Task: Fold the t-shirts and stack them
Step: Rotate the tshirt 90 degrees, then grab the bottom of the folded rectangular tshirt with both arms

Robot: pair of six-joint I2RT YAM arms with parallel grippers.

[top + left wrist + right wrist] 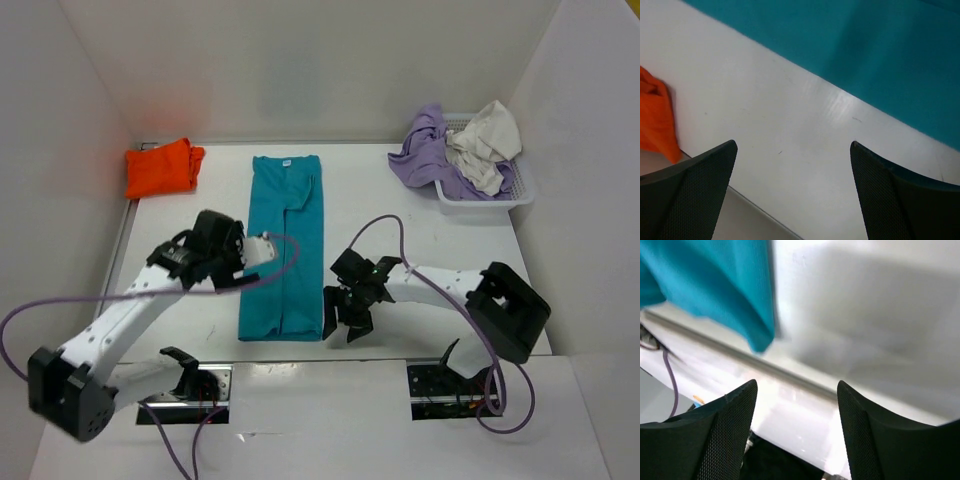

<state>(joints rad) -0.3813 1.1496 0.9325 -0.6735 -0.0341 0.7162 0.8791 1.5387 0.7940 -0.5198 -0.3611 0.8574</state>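
Note:
A teal-blue t-shirt (285,245) lies folded into a long strip down the middle of the table; its edge (880,55) and its near corner (715,285) show in the wrist views. An orange t-shirt (160,167) sits folded at the back left, its edge (657,120) in the left wrist view. Lavender (422,150) and off-white (487,145) t-shirts lie crumpled in the basket. My left gripper (218,232) (792,145) hovers open over bare table left of the teal shirt. Open and empty, my right gripper (345,328) (797,382) hangs by the shirt's near right corner.
A white mesh basket (480,200) stands at the back right. White walls enclose the table on the left, back and right. The table's near edge with its metal rail (790,375) lies just under my right gripper. Purple cables (380,228) loop over both arms.

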